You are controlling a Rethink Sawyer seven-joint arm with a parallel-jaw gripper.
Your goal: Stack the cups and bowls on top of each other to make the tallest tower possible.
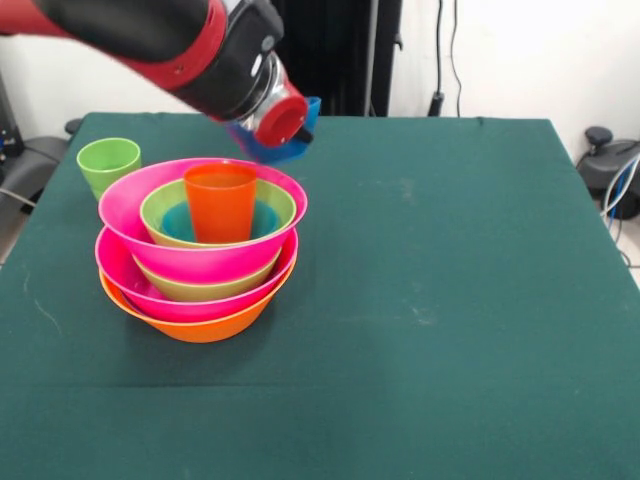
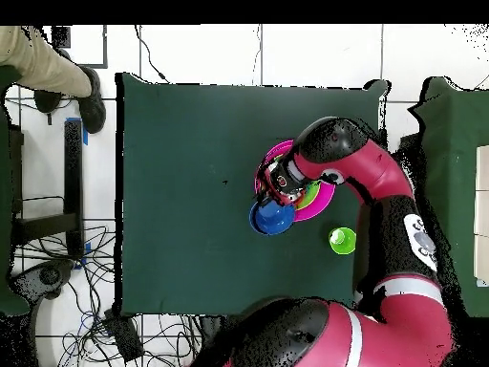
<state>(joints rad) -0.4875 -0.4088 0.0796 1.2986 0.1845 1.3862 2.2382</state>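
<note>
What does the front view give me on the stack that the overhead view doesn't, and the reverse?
Front view only: the tower's layers, orange bowl lowest, pink and green bowls nested above, and the orange-red cup upright in the top green bowl.
Overhead only: a person's leg beyond the table's corner, and the arm covering most of the tower.
Both: the light green cup standing alone on the table, and the blue bowl at the gripper beside the tower.

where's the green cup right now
In the front view the green cup stands upright on the table at the left, just behind and left of the tower, apart from it.
</note>
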